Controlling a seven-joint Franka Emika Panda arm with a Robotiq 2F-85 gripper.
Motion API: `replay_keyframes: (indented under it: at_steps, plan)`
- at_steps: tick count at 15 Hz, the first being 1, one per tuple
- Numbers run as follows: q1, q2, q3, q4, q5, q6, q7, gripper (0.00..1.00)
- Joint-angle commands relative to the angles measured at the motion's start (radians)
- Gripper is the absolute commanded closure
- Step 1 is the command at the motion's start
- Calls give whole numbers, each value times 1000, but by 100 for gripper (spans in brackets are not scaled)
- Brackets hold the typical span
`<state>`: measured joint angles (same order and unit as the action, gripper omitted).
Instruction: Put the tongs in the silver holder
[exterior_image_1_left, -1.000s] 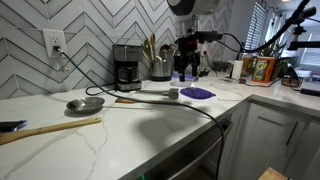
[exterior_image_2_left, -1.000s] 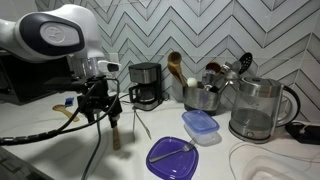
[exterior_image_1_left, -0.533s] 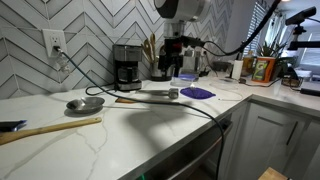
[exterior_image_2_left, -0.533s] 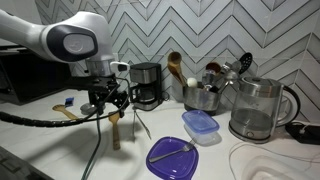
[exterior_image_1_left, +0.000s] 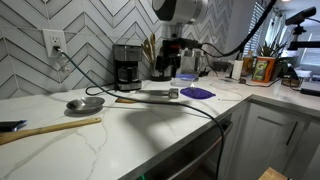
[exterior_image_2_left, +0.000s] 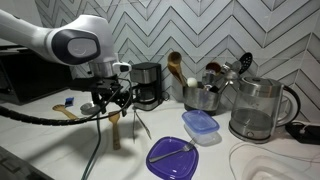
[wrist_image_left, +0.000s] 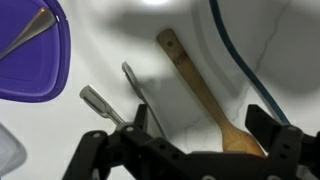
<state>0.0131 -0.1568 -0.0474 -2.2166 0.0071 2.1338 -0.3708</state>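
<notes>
Grey tongs (wrist_image_left: 135, 88) flat on counter (wrist_image_left: 110, 40); arm (exterior_image_2_left: 70, 45) reaches down, wrist vertical, fingers (wrist_image_left: 88, 152) spread apart above them, empty.

The tongs (wrist_image_left: 134, 85) are dull, matt grey metal. The spoon (wrist_image_left: 200, 88) is bare pale wood. The lid (wrist_image_left: 40, 65) is glossy purple plastic. The holder (exterior_image_2_left: 203, 97) is polished metal, the kettle (exterior_image_2_left: 258, 110) clear glass, and the counter (exterior_image_1_left: 130, 135) smooth, white and faintly veined like stone.

On the table (exterior_image_1_left: 130, 140) a coffee maker (exterior_image_1_left: 126, 66) stands against the tiled wall, near an outlet (exterior_image_1_left: 54, 41). A wooden stick (exterior_image_1_left: 50, 128) lies near a grey dish (exterior_image_1_left: 85, 103). A glass kettle (exterior_image_2_left: 258, 108) stands beside a lidded container (exterior_image_2_left: 200, 124) and a purple plate (exterior_image_2_left: 172, 155). A wooden spoon (wrist_image_left: 205, 95) lies flat.
</notes>
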Motion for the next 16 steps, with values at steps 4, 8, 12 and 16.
replay_keyframes:
  at_steps: [4, 8, 12, 16]
  plan:
    - [4, 26, 2, 17, 8, 17, -34, 0]
    - [14, 75, 9, 41, 31, 74, -122, 0]
    - [16, 134, 17, 65, 75, 124, -195, 0]
    - [5, 200, 28, 95, 86, 161, -224, 0]
